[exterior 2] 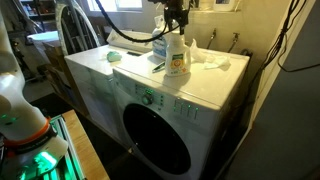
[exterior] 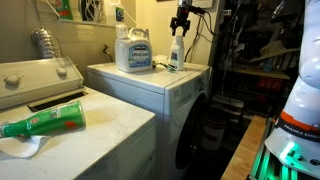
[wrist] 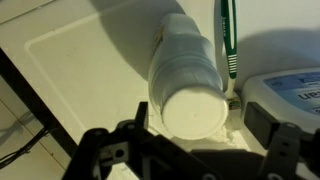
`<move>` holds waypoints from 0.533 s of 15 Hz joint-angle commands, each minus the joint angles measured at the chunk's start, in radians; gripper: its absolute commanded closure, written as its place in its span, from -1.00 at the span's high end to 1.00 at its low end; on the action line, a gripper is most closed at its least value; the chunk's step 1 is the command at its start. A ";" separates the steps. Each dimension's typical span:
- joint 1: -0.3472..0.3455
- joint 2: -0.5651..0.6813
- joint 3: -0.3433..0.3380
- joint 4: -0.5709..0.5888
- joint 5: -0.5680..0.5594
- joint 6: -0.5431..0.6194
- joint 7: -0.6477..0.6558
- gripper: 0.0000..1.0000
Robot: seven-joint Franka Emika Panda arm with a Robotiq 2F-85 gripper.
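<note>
Wrist view, gripper (wrist: pixel 200 132) pointing straight down over white bottle (wrist: pixel 188 75), jaws spread wide, green handle (wrist: pixel 228 40) at one o'clock, detergent jug (wrist: pixel 287 95) at three.

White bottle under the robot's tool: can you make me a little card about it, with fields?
tool: open, hanging just above the white bottle
white bottle: standing upright, cap on, on the front-loading machine
next to it: detergent jug and a thin green stick
far off: green bottle lying on its side
</note>
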 commanded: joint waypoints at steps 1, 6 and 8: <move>-0.003 0.032 0.001 0.032 0.002 -0.018 0.040 0.46; 0.003 0.044 -0.001 0.045 -0.026 -0.026 0.069 -0.22; 0.008 0.036 0.000 0.040 -0.038 -0.007 0.072 -0.22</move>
